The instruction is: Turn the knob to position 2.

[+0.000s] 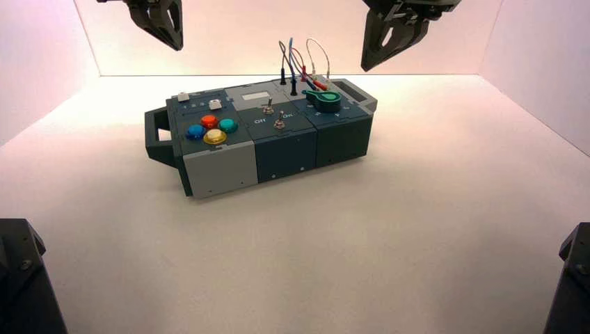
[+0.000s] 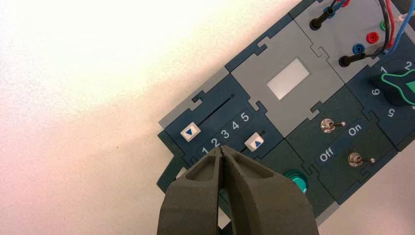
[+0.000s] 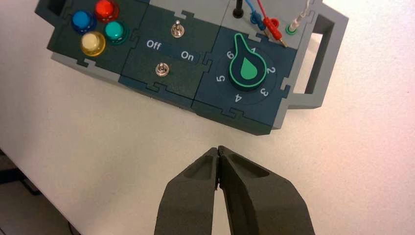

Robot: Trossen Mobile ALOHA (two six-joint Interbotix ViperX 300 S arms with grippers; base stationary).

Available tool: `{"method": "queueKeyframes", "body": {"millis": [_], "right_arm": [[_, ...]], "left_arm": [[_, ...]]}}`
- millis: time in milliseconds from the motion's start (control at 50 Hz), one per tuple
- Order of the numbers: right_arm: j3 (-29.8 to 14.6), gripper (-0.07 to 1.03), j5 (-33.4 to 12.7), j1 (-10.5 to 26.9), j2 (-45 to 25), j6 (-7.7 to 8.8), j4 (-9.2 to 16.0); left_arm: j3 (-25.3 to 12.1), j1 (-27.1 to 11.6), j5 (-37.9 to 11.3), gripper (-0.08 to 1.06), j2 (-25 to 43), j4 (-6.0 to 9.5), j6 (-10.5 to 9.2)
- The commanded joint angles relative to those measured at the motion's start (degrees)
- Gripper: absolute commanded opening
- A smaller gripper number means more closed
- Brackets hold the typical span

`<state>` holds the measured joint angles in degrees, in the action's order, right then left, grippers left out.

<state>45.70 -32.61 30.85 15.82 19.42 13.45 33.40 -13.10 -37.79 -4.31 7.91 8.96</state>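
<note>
Two dark claws hung high over a plain white bench (image 1: 389, 243) walled by pale panels: the left claw (image 2: 222, 151) pressed together above the sliders, the right claw (image 3: 218, 149) pressed together off the box's edge. On the grey-and-navy box (image 1: 229, 167), the teal-green teardrop knob (image 3: 247, 68) sat at the right end, tab between 6 and 1.

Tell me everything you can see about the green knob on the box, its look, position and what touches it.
The knob is a teal-green round dial with a darker rim, a lighter teardrop mark on top and a long pointed tab. It looks like plastic. It sits on the dark module at the box's right end, ringed by the numbers 1 to 6. Its tab points between 6 and 1, nearer 1. The sockets and wires stand just behind it. Nothing touches it: the right gripper hangs shut above the table, clear of the box.
</note>
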Motion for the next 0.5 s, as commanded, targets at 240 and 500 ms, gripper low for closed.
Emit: {"method": "queueKeyframes", "body": {"millis": [240,500], "right_arm": [[-1.9,-0.02,0.2,1.4,0.3,0.09,0.1],[-2.4,-0.02,-2.0,3.9,0.4,0.09,0.1]], "left_arm": [[-1.3,-0.1,0.2,-0.03,-1.6,-0.09,0.35],[-1.3,-0.4,0.2,-0.03,-1.7,0.00,0.44]]}}
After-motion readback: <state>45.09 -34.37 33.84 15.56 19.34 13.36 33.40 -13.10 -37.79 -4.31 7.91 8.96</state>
